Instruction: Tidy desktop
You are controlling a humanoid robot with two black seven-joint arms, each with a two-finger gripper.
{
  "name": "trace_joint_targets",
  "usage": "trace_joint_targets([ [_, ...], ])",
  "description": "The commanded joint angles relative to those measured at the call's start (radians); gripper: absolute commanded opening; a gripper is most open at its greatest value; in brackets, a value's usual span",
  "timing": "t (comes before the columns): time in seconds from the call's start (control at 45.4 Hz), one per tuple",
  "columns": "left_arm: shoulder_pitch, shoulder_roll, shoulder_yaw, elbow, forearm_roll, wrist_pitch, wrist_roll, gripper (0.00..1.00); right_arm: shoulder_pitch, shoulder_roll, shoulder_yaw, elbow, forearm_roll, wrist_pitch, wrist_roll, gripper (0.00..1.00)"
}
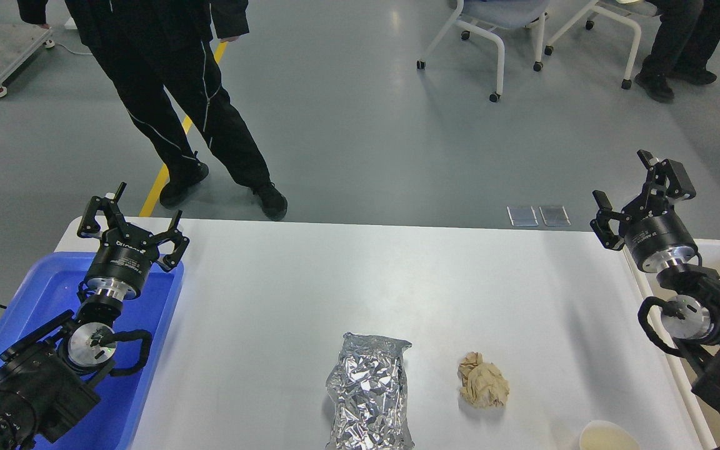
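Desktop [310, 281] near edge: foil bag [370, 390], light and crinkly, pinch its top; paper wad [484, 379] beside it, soft. Cup [607, 435], maybe full. Left gripper [132, 224] and right gripper [630, 190] both spread, empty.

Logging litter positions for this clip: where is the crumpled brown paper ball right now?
In the head view, the crumpled brown paper ball lies on the desktop near its front edge, right of centre, just right of the crumpled foil bag.
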Motion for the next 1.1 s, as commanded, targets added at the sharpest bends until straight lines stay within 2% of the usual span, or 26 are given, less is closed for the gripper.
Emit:
trace_joint_targets([
  [0.0, 0.002, 0.000, 0.000, 0.000, 0.000, 0.000, 0.000, 1.00, -0.003, 0.001, 0.000, -0.001, -0.001, 0.001, 0.000, 1.00],
  [0.749, 0.000, 0.000, 0.000, 0.000, 0.000, 0.000, 0.000, 1.00, -0.011, -0.008, 0.008, -0.002, 0.001, 0.005, 0.000, 1.00],
  [1.08, 0.000, 0.000, 0.000, 0.000, 0.000, 0.001, 0.000, 1.00, 0.000, 0.010, 0.002, -0.061, 0.001, 0.007, -0.002, 1.00],
])
